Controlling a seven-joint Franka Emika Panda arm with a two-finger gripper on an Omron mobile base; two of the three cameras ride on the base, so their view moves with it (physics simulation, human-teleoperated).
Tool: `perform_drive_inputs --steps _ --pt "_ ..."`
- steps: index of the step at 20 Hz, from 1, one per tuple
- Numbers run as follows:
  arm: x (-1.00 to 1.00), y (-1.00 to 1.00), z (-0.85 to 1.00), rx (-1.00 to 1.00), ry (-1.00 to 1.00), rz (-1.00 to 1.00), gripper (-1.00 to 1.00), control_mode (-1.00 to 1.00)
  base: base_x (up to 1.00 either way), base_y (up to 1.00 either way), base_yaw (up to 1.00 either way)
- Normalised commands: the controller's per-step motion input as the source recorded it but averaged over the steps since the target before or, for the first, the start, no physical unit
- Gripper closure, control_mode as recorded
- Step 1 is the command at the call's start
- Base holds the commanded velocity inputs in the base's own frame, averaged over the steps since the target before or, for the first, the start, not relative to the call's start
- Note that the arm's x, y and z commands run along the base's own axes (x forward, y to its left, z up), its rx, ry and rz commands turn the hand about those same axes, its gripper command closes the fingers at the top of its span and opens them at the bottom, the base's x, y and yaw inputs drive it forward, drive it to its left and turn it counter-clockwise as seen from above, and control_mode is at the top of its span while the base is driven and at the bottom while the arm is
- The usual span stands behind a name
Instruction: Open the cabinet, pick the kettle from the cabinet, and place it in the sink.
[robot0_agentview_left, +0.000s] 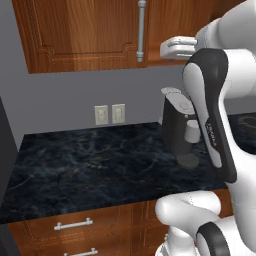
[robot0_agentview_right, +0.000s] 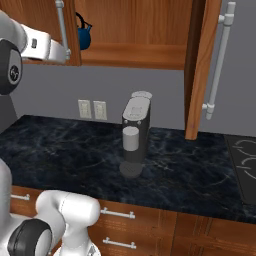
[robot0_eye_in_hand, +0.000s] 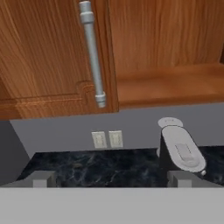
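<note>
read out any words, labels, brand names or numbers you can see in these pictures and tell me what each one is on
Robot arm: a line of small light lettering runs along the black band of the arm in the left base view, too blurred to read.
Coffee machine: no readable label or brand.
Wall outlets: plain plates, no markings.
Cabinet and kettle: no text visible.
So nothing here can be read with confidence.
</note>
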Motion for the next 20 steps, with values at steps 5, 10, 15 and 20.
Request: perform_drive_inputs --steps 5,10,15,20 --pt "0.47 0.2 0.0 -0.01 0.0 0.06 -1.0 -1.0 0.0 0.0 0.0" --pt "0.53 0.08 0.0 0.0 0.06 0.1 -1.0 -1.0 0.0 0.0 0.0" --pt "0.51 0.2 0.0 0.0 0.02 0.09 -1.0 -1.0 0.0 0.0 0.0" --pt "0.47 0.12 0.0 -0.07 0.0 0.01 -1.0 -1.0 0.0 0.0 0.0"
